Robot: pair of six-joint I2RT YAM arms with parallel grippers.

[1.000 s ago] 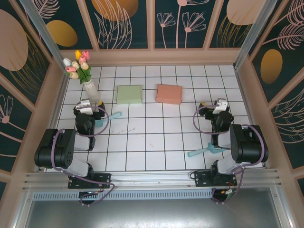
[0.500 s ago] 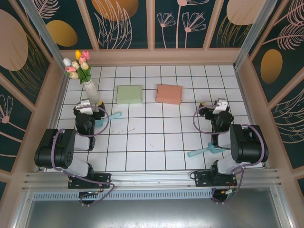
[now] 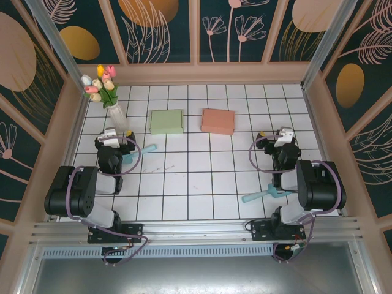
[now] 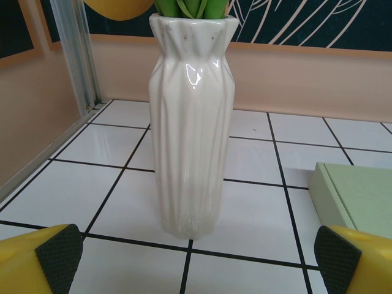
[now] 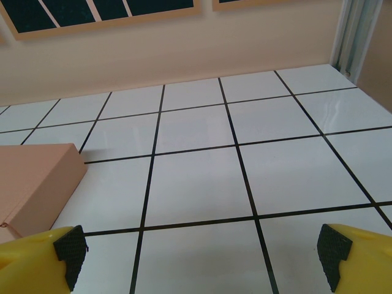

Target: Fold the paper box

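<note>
From above, the green paper box and the pink paper box lie flat side by side, a little apart, toward the far side of the white tiled table. A white vase of tulips stands just left of the green one. The left gripper sits near the vase, and the right gripper sits off to the right of the pink box. Neither touches a box.

At the left wrist, the yellow fingers with dark pads stand spread wide, nothing between them. The vase is upright straight ahead, and the green box's corner is at the right edge.

At the right wrist, the pads are likewise wide apart and empty. The pink box lies on the tiles at the left.
</note>
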